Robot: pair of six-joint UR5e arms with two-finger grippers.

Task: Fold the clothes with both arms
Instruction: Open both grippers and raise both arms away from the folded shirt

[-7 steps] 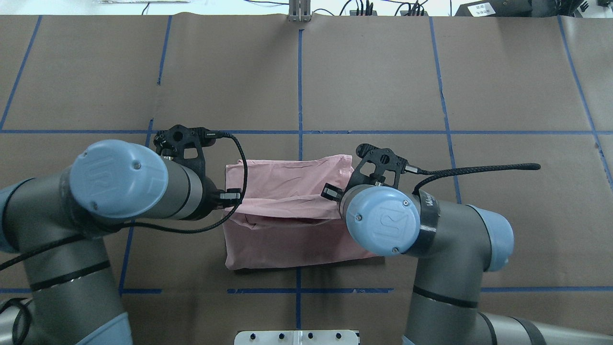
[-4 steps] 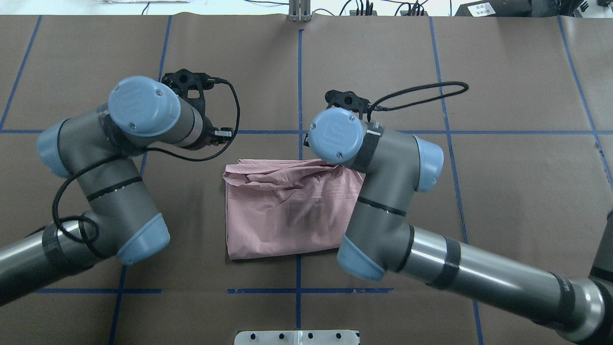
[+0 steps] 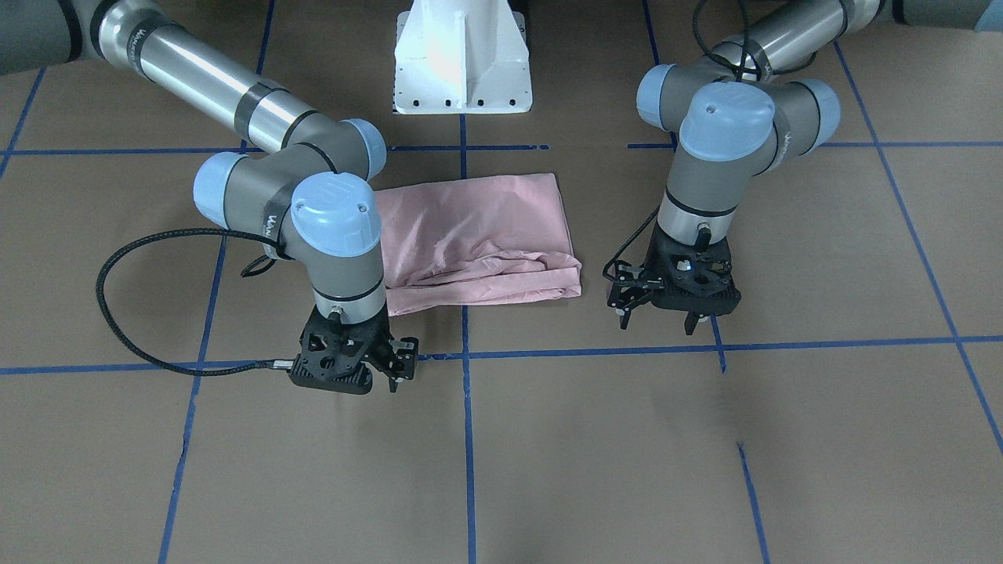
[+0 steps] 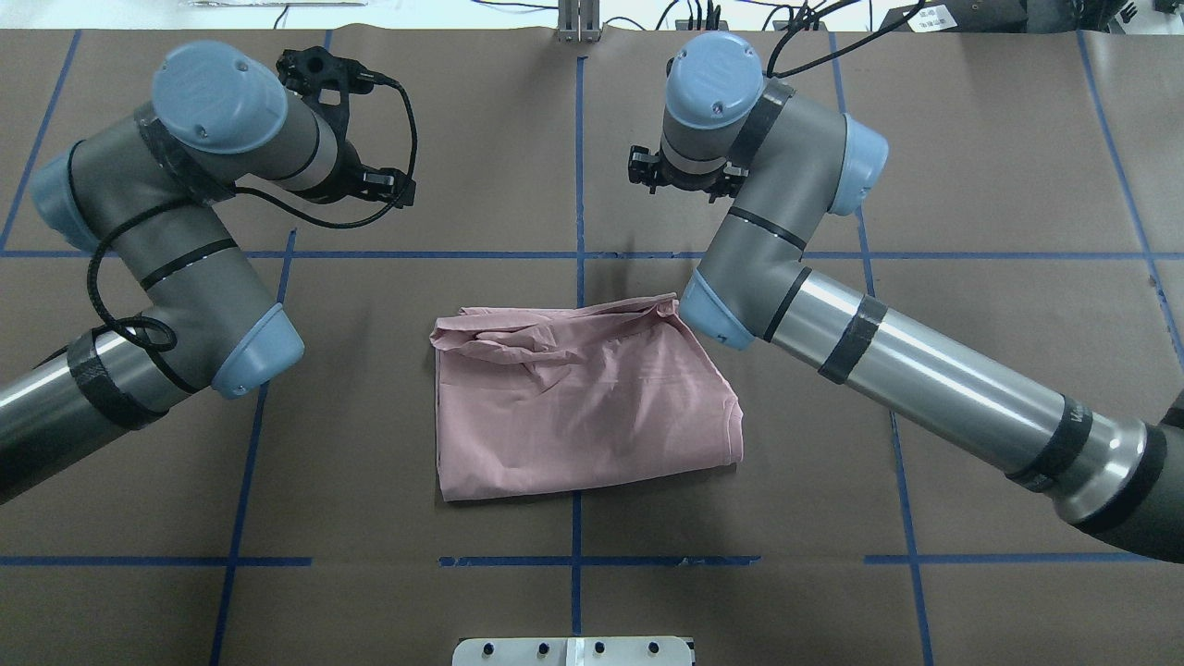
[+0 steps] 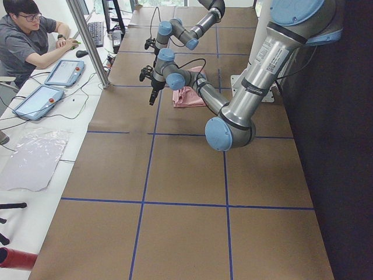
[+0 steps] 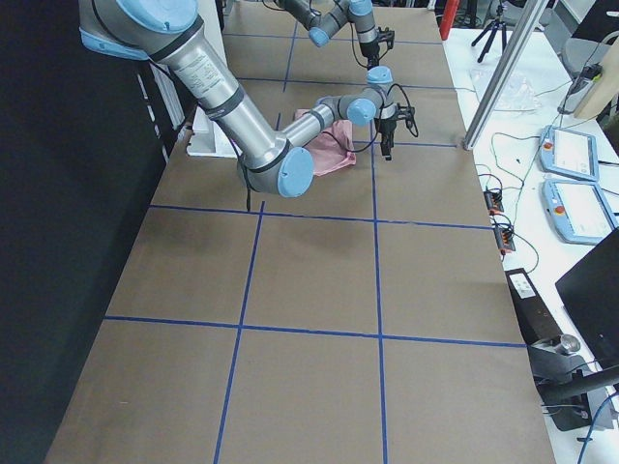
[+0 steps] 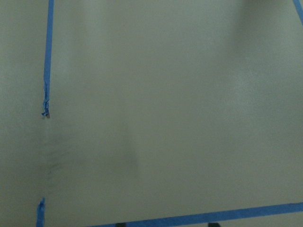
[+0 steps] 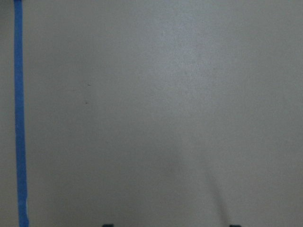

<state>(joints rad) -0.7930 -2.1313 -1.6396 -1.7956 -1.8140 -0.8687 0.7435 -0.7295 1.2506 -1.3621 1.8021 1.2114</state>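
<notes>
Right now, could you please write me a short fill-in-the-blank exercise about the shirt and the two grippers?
1. The folded T-shirt on the table is coloured ___.
2. The left gripper and the right gripper both have their jaws ___.
3. The number of grippers touching the T-shirt is ___.
4. The tape lines on the table are coloured ___.

Missing words: pink; open; zero; blue.

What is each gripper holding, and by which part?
Nothing is held. The left gripper and the right gripper are open over the table, apart from the pink shirt.
</notes>
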